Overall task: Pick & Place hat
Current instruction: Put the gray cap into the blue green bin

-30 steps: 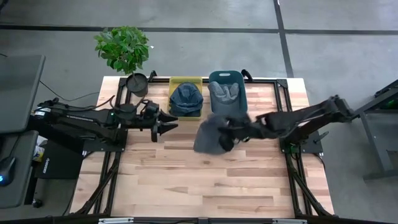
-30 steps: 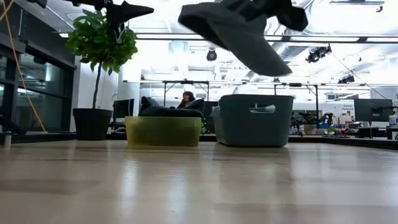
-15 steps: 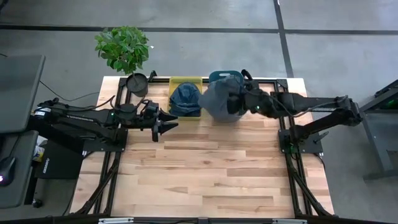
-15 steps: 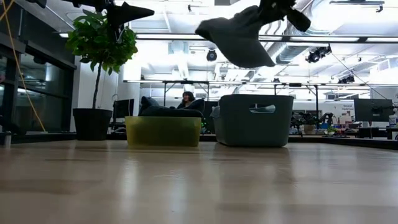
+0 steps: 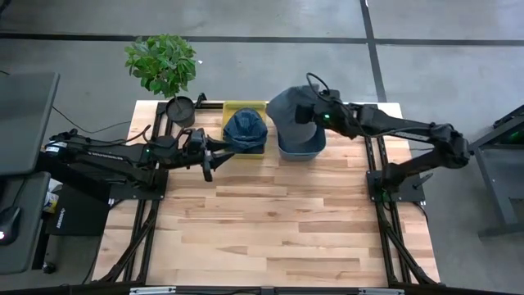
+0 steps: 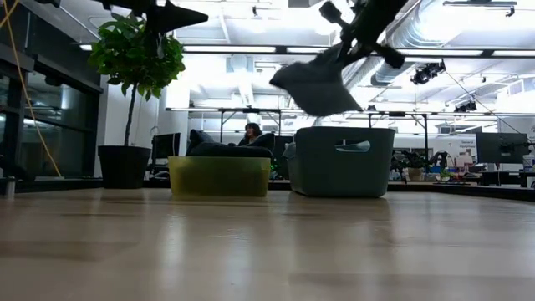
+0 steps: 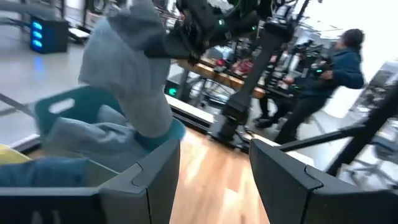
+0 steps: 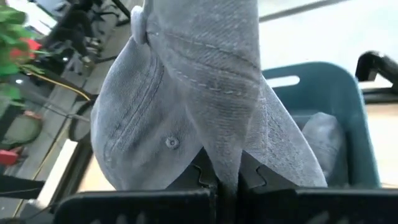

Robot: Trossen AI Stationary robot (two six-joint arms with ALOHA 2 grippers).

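Note:
My right gripper (image 5: 308,113) is shut on a grey cap (image 5: 286,106) and holds it in the air over the teal bin (image 5: 315,147) at the table's far edge. The cap also shows in the low view (image 6: 313,84) above the bin (image 6: 338,163), and in the right wrist view (image 8: 186,93). Another grey hat (image 8: 320,140) lies in the teal bin. A dark blue hat (image 5: 244,129) lies in the yellow bin (image 5: 244,106) beside it. My left gripper (image 5: 211,157) is open and empty, left of the yellow bin. My right gripper pinches a fold of the cap's cloth (image 8: 227,158) between its two shut fingers. The fingers come slanting down from the table's right side. The cap is lifted clear, its crown bulging out beyond the fingertips and hanging slack above the teal bin.
A potted plant (image 5: 164,70) stands at the far left corner, and shows left of the bins in the low view (image 6: 134,84). A person (image 7: 329,74) stands in the room beyond the table. Bare wooden tabletop (image 5: 270,221) spreads over the middle and near side.
My right gripper has carried the grey cap from over the middle of the table toward the far edge, to above the teal bin. The cap stayed clear of the table and has swung from hanging spread below the gripper to bunched in front of it.

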